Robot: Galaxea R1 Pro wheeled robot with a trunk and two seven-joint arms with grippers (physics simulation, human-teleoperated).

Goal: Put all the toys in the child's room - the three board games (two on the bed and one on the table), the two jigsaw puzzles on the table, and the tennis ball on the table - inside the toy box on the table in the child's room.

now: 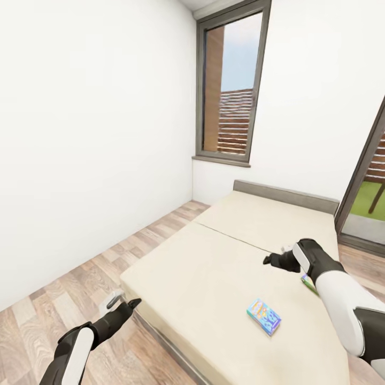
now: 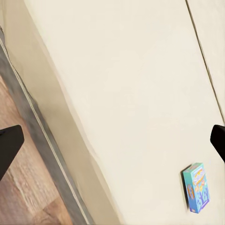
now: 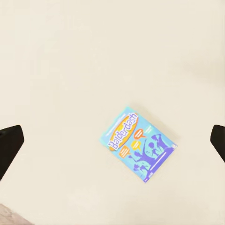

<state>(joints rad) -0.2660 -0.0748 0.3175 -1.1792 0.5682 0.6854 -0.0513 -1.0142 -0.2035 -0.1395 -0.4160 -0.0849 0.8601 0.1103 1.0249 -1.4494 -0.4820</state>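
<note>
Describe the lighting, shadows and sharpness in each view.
Head view: even, flat light, bed almost shadowless, straight window frame leaning from wide-angle distortion. Left wrist view: blue board game small and soft, left tool fingertips dark at the edges. Right wrist view: no glare, "Balderdash" title legible though slightly blurred.

The beige bed (image 2: 131, 84) spans most of the frame, its grey frame edge running down the left beside wood floor (image 2: 23, 187) at lower left. A blue game box (image 2: 197, 187) lies flat at lower right. Dark fingertips (image 2: 8, 145) show at the left and right edges, wide apart.
</note>
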